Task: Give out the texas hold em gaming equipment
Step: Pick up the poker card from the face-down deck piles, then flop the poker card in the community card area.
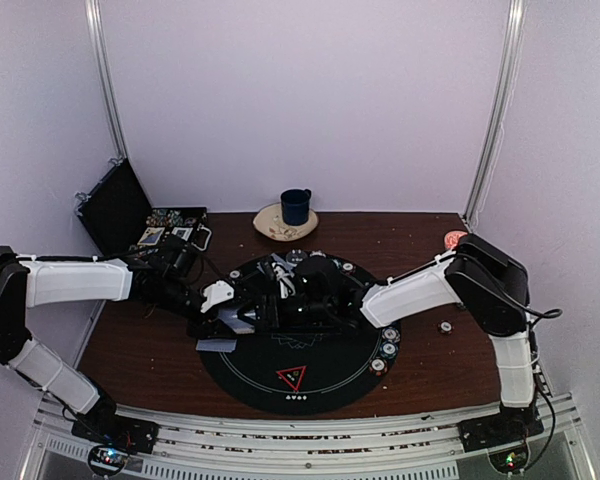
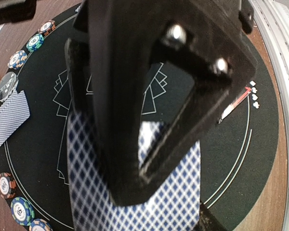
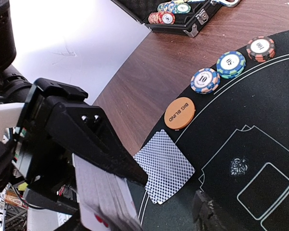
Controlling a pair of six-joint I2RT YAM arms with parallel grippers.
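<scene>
Left end effector [image 1: 235,312] clamped on deck of grey-blue diamond-backed playing cards [image 2: 86,192], held over round black felt mat [image 1: 330,392] on brown wooden surface [image 1: 450,370]. The deck sits just left of right end effector [image 1: 285,298], the nearer free arm; can't tell its jaw state. Open black case [image 1: 115,210] holds striped round poker chips [image 3: 168,14].

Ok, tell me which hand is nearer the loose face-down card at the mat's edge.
Left. The left hand hovers beside the card; the right hand is farther in, over the mat.
</scene>
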